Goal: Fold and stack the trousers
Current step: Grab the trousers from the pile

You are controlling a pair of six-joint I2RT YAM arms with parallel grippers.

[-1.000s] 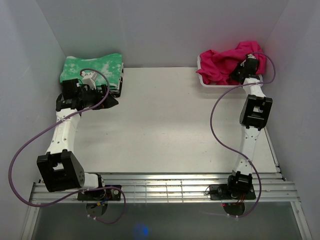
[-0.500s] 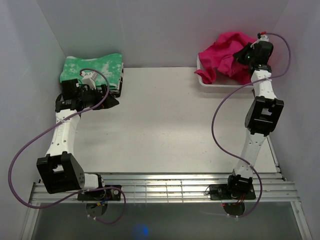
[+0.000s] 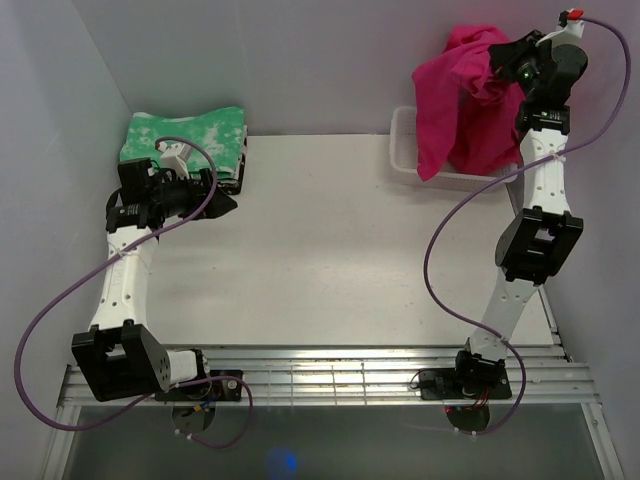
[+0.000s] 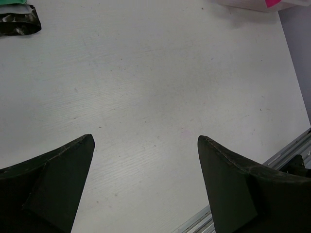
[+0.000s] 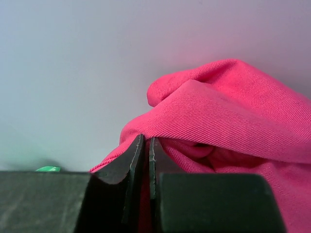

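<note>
- FAR RIGHT: The right arm (image 3: 540,190) has hoisted the trousers (image 3: 455,100) up out of the white tray (image 3: 400,150), where a second ago they lay bunched.
- The right jaws are closed to a sliver, and the wrist view shows a fold of pink cloth (image 5: 218,121) pinched between them.
- The trousers now hang in the air against the far wall. Their lowest folds trail down to the tray.
- The pick-up looks done. The garment probably has to go to the open counter (image 3: 320,250) for spreading, and no folding has begun.
- The fabric is bright magenta, plain and finely ribbed up close. It hangs as one crumpled drape, and the two legs cannot be told apart.
- FAR LEFT: The left jaws are spread wide and hold nothing. They sit over bare counter just beside the folded green-and-white cloth (image 3: 185,135), as they did a second ago.
</note>
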